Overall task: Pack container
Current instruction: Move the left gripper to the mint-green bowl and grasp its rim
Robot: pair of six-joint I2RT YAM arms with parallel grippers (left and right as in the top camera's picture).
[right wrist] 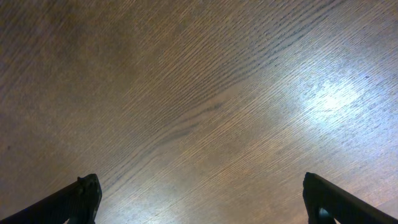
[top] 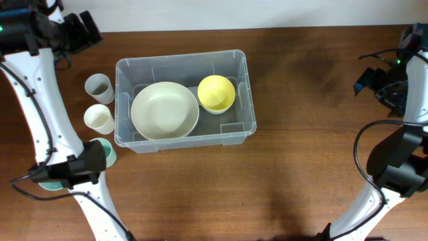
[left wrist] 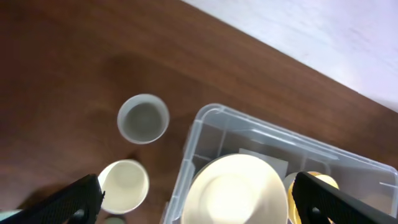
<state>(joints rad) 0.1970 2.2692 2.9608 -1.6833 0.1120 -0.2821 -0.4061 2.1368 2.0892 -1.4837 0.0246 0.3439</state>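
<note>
Count from here: one container (top: 184, 75), three bowls, three cups, two grippers.

Bowls: a big cream bowl (top: 165, 110) and a smaller yellow bowl (top: 216, 93), both inside the container, and a teal bowl partly hidden under the left arm. Cream one sits on the left side, yellow one at the right back, just beside it.

Cups: grey cup (top: 98, 87) and cream cup (top: 99, 118) stand upright on the table (top: 301, 167), just left of the container, grey behind cream. A third, teal cup (top: 110, 154) is nearer the front; the left arm (top: 40, 114) covers most of it, so I can't tell its shape well.

Left gripper (left wrist: 196, 186): jaws spread fully wide, nothing between them, touching nothing. It hangs high above the cups and the container's left end.

Right gripper (right wrist: 199, 183): also fully wide, holding nothing, hanging above bare wood well to the right of the container.

Container: left of centre on the table, long side across my view. Clear plastic, rectangular, rounded corners, moulded rim, open top. The wood shows through the walls. The left wrist view shows a pale label (left wrist: 264, 160) on its base behind the cream bowl.
</note>
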